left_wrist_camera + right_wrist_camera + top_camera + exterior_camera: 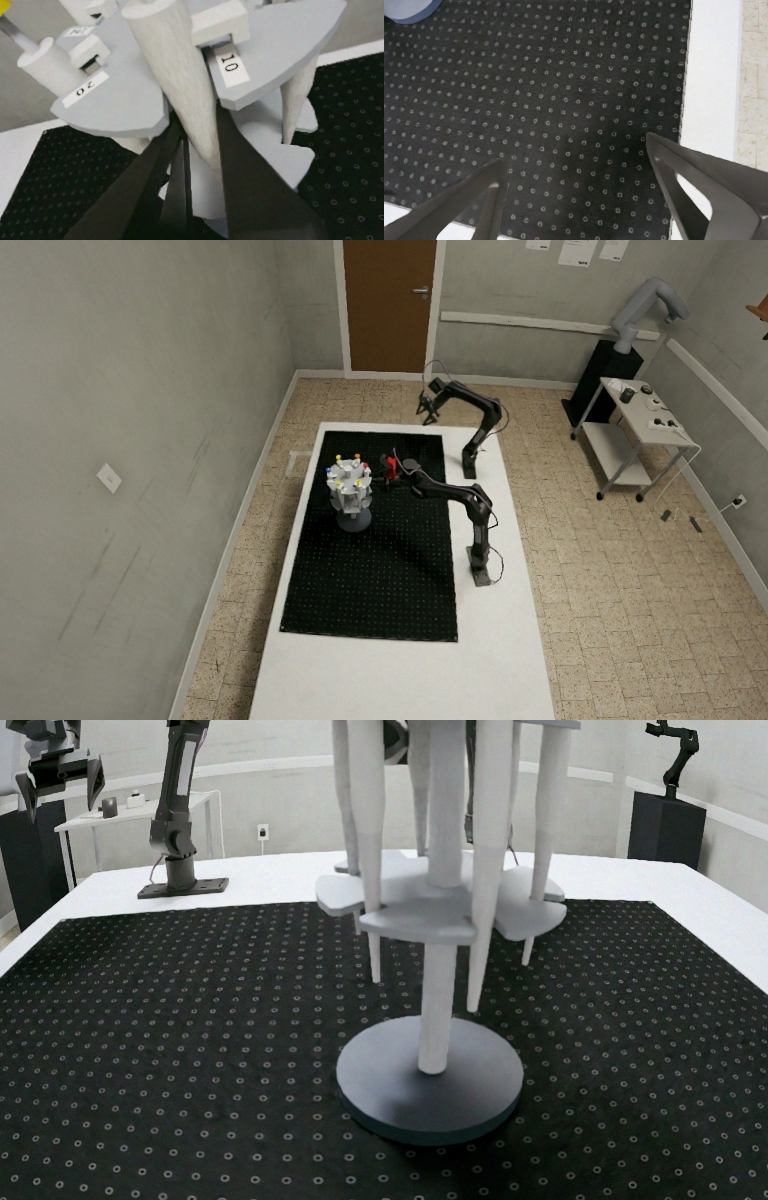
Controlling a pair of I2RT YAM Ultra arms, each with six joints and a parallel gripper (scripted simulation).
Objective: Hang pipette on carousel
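Note:
The carousel (353, 516) (396, 1082) (122, 107) stands upright on the mat, several pipettes around its head. My left gripper (374, 480) (200, 110) is shut on the white body of one pipette (172, 65). In the left wrist view this body leans through the upper plate's slot beside the label 10 (232, 66). Its hook (222, 22) is over the plate near that label; whether the tip is behind the rail is hidden. Its button is outside the left wrist view. The neighbour's slot has the label 20 (85, 90). My right gripper (426, 414) (62, 810) (573, 153) is open and empty, raised away from the carousel.
The black dotted mat (390, 590) (226, 1082) (549, 100) lies on the white table (396, 675). Neighbouring pipettes (55, 67) (297, 95) hang on both sides of the held one, close to my left fingers. The lower plate (270, 160) lies just beyond the left fingers.

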